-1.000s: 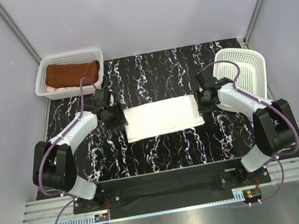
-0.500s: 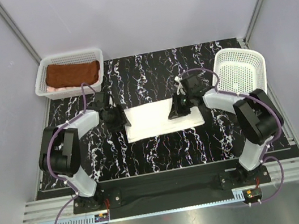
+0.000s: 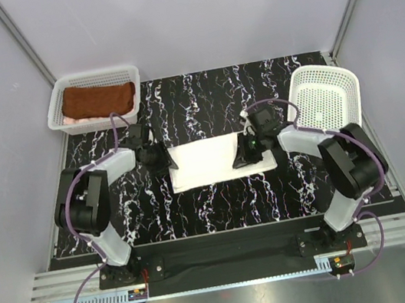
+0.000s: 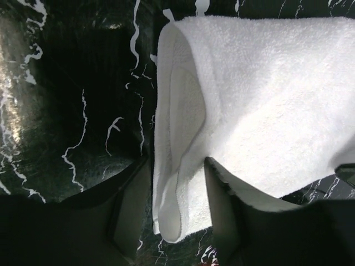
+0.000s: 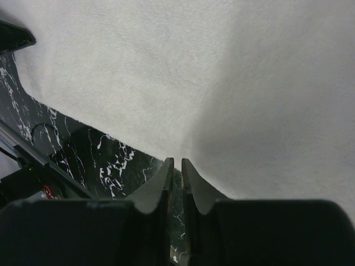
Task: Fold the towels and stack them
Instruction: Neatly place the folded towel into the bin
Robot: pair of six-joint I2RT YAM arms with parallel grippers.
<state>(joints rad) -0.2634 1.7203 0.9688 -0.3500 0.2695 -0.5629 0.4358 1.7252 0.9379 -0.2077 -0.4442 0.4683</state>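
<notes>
A folded white towel (image 3: 204,160) lies flat in the middle of the table. My left gripper (image 3: 159,159) is at its left edge. In the left wrist view that gripper (image 4: 177,205) is open, and its fingers (image 4: 222,205) stand either side of the towel's (image 4: 266,100) folded corner without pinching it. My right gripper (image 3: 248,152) is low over the towel's right part. Its jaws (image 5: 176,166) are shut with only a thin slit between them and nothing in it, the tips at the towel's (image 5: 194,72) near edge. A rust-brown towel (image 3: 98,100) lies over a pale pink towel (image 3: 73,120) in the back-left basket.
A white mesh basket (image 3: 89,78) holding the two towels stands at the back left corner. A second white mesh basket (image 3: 325,96) leans at the right, behind my right arm. The dark marbled tabletop (image 3: 220,211) shows in front of the towel.
My right gripper moved left from the towel's right edge onto the towel. My left gripper stayed at the left edge and its jaws narrowed a little.
</notes>
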